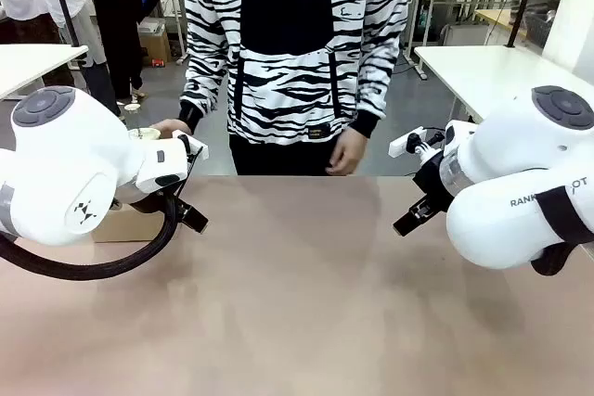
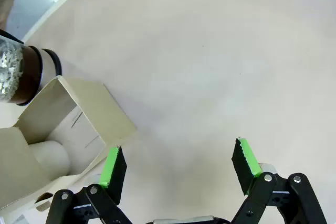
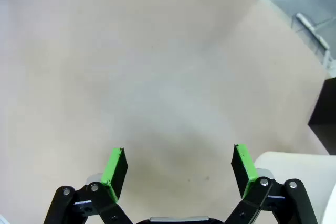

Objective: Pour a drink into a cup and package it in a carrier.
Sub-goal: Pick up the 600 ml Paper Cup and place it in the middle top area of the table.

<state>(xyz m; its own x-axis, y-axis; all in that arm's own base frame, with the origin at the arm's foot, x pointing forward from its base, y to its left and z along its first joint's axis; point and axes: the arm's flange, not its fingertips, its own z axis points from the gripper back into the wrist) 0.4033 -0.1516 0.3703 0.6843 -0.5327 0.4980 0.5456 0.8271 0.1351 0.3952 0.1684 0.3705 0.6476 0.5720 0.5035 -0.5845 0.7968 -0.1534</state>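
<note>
Carrier (image 2: 86,114): brown cardboard, at nine o'clock in the left wrist view, just beside one pad (image 2: 112,163) of the left gripper (image 2: 179,163); cannot tell if they touch. Left jaws wide apart, empty. Right gripper (image 3: 179,166) equally wide, empty, over bare beige table (image 3: 157,66). The front view puts the carrier behind the left arm at nine o'clock, with a person (image 1: 297,53) at twelve and other tables beyond.

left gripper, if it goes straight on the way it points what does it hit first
Most likely the bare table: the open left gripper points at it. The cardboard carrier lies just beside that line.
</note>
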